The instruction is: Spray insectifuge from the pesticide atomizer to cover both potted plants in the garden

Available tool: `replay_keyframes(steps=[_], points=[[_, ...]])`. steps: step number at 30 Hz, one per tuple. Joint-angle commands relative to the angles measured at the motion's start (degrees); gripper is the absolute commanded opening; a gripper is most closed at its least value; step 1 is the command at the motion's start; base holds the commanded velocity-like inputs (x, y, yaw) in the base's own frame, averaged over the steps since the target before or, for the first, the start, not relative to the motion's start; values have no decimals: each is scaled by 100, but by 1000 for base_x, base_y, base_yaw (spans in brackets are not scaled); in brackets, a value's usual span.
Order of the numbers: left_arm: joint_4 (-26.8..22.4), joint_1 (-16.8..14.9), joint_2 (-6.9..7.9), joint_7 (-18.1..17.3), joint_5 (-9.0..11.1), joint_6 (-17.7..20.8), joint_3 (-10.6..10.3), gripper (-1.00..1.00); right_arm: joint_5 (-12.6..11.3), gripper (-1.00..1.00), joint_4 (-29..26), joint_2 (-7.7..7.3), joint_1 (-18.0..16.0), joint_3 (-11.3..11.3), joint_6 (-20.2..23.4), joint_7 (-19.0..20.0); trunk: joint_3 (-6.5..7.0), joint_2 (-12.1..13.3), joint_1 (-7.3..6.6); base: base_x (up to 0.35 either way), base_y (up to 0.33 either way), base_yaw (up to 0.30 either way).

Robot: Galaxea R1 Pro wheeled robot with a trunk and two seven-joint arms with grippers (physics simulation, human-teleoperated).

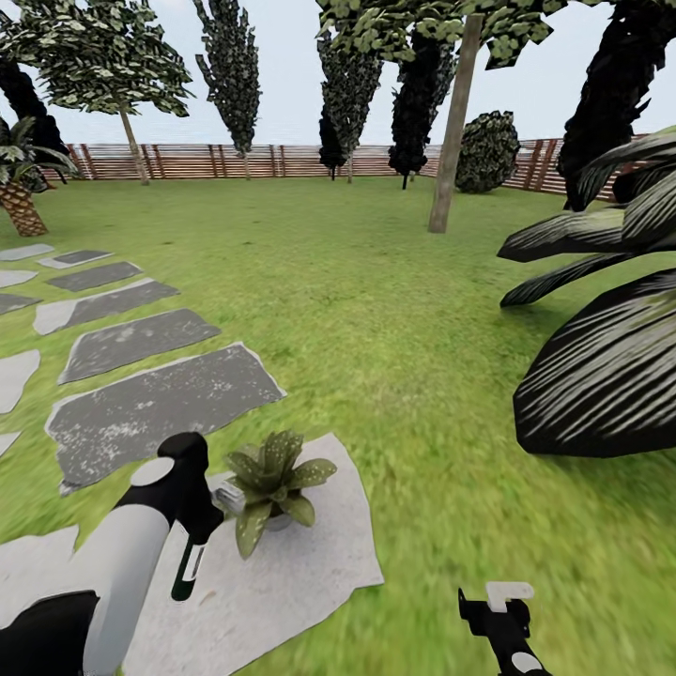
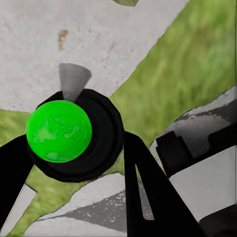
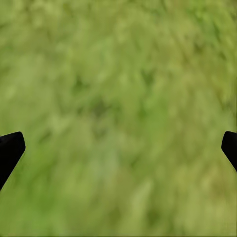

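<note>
Left pincer [image 1: 192,535] gripping spray bottle [image 1: 188,568], fingers [image 2: 143,187] closing on both sides of it; bottle hanging nose-down over pale stone slab [image 1: 310,573], just beside potted plant [image 1: 272,488]. Plant sitting on same slab. Bottle showing green round end [image 2: 59,131] in left wrist view. Right pincer [image 1: 498,606] hanging over lawn [image 1: 394,319], fingertips [image 3: 11,148] spread wide, holding nothing. Fence [image 1: 216,160] running along far edge.

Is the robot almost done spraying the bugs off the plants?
Not yet. The picking up looks done: the left gripper is shut on the pesticide atomizer, beside one potted plant on a pale stepping stone. No spray is visible, so I cannot tell how covered it is. The second plant is left. The right gripper hangs open over grass.
</note>
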Motion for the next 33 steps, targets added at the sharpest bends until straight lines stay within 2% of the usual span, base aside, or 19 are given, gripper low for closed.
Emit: replay_keyframes(steps=[1, 3, 6, 8, 11, 13, 16, 19, 20, 33], points=[[-7, -28, -10, -67, -58, 67, 17, -100, -49, 100, 1, -2, -3, 50, -15, -17, -5, -2, 0, 39, 0, 0], [-23, -82, -18, -84, -61, 80, 11, -100, -49, 100, 1, -2, -3, 50, -15, -19, -5, -2, 0, 14, 0, 0], [-34, -100, 66, -92, -86, 66, 1, -100, -50, 100, 2, -2, -3, 50, -15, -18, -5, -2, 0, 1, 0, 0], [-35, -27, 99, -91, -103, 57, -15, -100, -51, 100, 1, -2, -3, 50, -15, -19, -5, -2, 0, 0, 0, 0], [7, 73, 114, -57, -279, 43, -13, -100, -50, 100, 1, -2, -3, 48, -15, -20, -5, -2, 0, 0, 0, 0], [-6, 206, 138, -51, -302, 32, -8, -100, -50, 100, 2, -2, -3, 50, -15, -21, -5, -2, 0, 0, 0, 0], [-31, 272, 70, -57, -302, 39, 9, -100, -47, 100, 3, -2, -3, 50, -15, -19, -5, -2, 0, 0, 0, 0], [-49, 278, -134, -59, -310, 87, 17, -100, -50, 100, 3, -2, -3, 50, -15, -21, -5, -2, 0, 0, -82, 0], [-51, 278, -160, -58, -311, 96, 21, -100, -50, 100, 2, -2, -3, 50, -15, -21, -5, -2, 0, 0, -229, 22], [-112, 248, -186, -32, -322, 124, 7, -100, -45, 100, 5, -3, -3, 50, -14, -19, -5, -2, 0, 0, -213, 236]])
